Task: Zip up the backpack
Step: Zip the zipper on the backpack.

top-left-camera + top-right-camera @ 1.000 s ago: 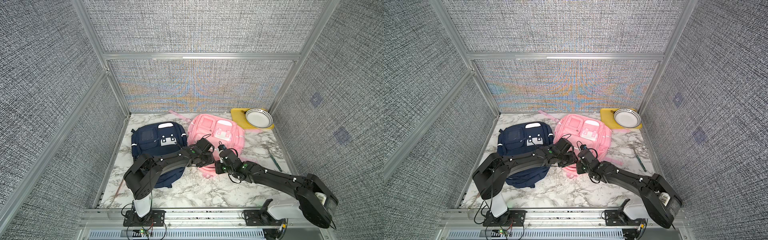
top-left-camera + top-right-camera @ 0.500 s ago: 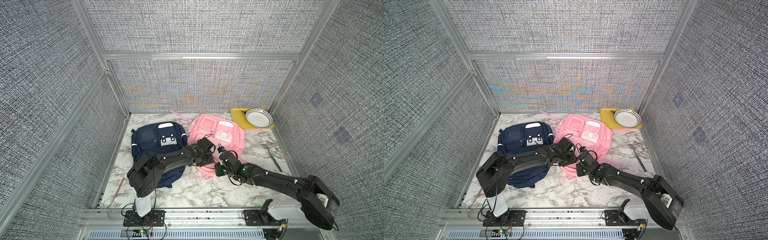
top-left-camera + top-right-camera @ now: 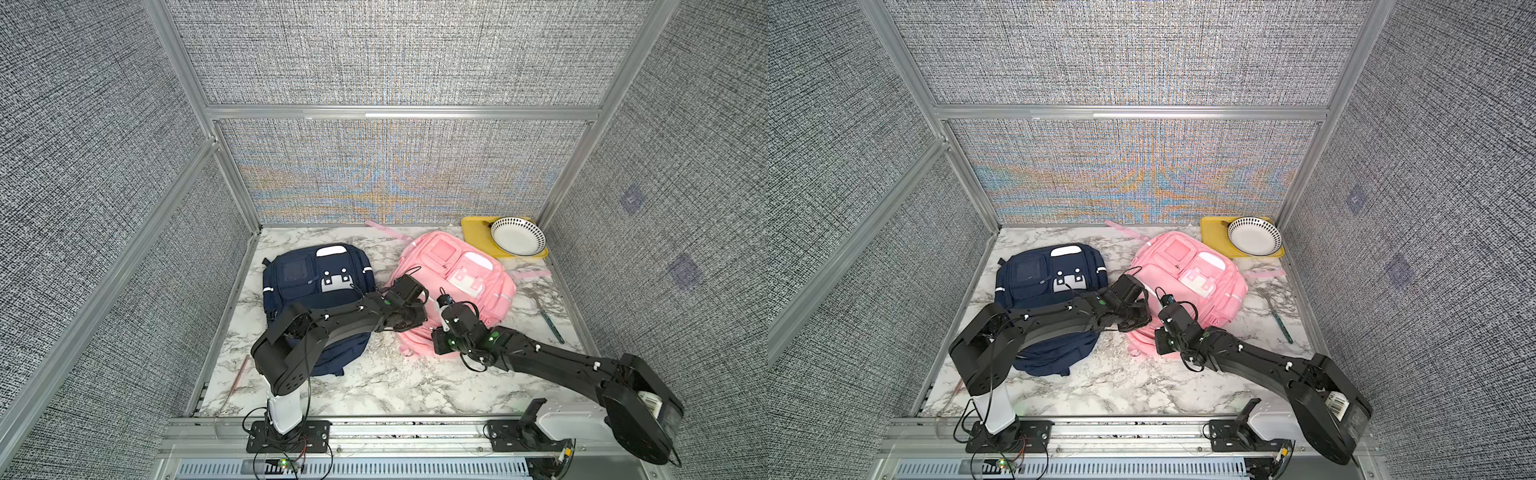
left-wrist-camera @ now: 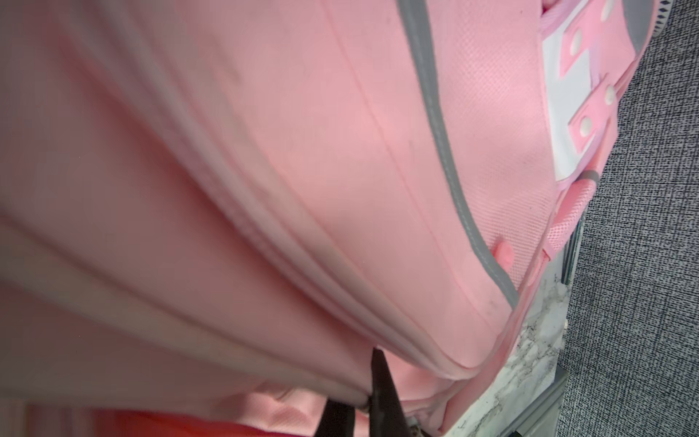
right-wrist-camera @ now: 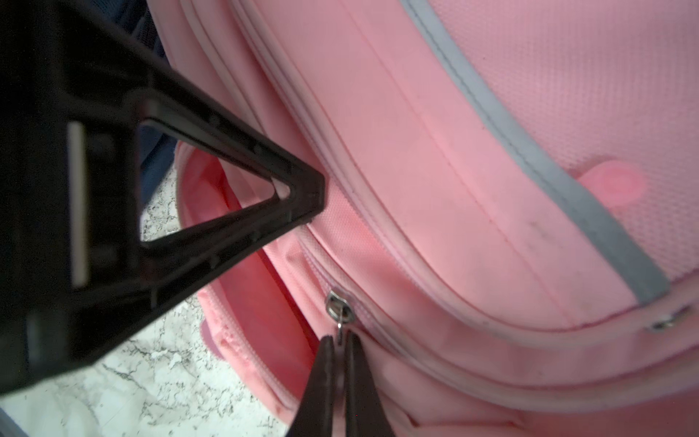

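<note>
The pink fabric backpack (image 3: 486, 299) lies on the marble counter (image 3: 395, 386), at 3 o'clock of a navy backpack (image 3: 299, 282), its zip gaping at the near end. The right wrist view shows the right jaws pinching the silver zipper pull (image 5: 340, 314) and the left wrist view the left jaws pressed together on the opening's fabric edge.

A navy backpack (image 3: 299, 274) lies on the left of the marble table (image 3: 415, 386). At the table's far right corner, a dotted-rim bowl (image 3: 517, 241) rests on a yellow tray (image 3: 476, 235). A green-handled fork (image 3: 546, 309) lies near the table's right edge and a thin pink stick (image 3: 237, 376) near its left.
</note>
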You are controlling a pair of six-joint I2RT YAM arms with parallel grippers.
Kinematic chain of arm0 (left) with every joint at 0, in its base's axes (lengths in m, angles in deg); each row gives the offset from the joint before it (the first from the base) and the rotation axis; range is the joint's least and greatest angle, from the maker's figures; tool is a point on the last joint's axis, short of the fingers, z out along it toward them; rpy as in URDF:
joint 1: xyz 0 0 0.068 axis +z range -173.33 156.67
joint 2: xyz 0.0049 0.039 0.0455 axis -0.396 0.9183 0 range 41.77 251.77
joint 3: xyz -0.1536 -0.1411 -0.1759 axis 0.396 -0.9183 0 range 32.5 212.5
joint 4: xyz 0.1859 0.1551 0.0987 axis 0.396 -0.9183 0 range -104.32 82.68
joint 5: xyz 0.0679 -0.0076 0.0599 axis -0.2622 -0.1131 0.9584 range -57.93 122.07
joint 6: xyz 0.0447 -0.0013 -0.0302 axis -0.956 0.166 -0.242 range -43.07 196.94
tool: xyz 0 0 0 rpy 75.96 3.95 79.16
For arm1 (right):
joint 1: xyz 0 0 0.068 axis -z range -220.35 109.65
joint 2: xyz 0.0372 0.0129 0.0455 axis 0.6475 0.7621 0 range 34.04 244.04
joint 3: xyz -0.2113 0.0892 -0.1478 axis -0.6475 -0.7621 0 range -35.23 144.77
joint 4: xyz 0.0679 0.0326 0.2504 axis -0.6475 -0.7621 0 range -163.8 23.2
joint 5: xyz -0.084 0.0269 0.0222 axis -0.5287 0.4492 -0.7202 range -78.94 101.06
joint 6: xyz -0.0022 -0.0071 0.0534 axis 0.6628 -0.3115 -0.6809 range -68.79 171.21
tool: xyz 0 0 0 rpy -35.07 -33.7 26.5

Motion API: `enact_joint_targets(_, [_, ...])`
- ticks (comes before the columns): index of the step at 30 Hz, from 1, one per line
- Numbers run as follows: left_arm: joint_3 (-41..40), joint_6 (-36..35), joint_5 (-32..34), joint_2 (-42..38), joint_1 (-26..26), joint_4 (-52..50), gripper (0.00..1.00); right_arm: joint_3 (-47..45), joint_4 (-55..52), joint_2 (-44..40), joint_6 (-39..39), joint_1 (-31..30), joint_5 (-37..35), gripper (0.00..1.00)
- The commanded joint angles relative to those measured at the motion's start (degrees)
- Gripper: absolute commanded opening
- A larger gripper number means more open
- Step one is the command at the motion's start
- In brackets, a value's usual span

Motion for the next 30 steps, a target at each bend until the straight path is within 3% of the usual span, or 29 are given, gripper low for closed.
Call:
enact_joint_targets(1, [-1.0,-2.1,4.3,-0.8,0.7,-4.1,0.0,-0.8,-3.6,-1.2,0.8,1.5,-3.8,0.0])
enact_joint_targets(30, [-3.5,-3.8,3.1,-2.7,2.5,-3.3,0.0,-5.8,-11.1,-7.5,0.8,6.3,-6.2,0.0])
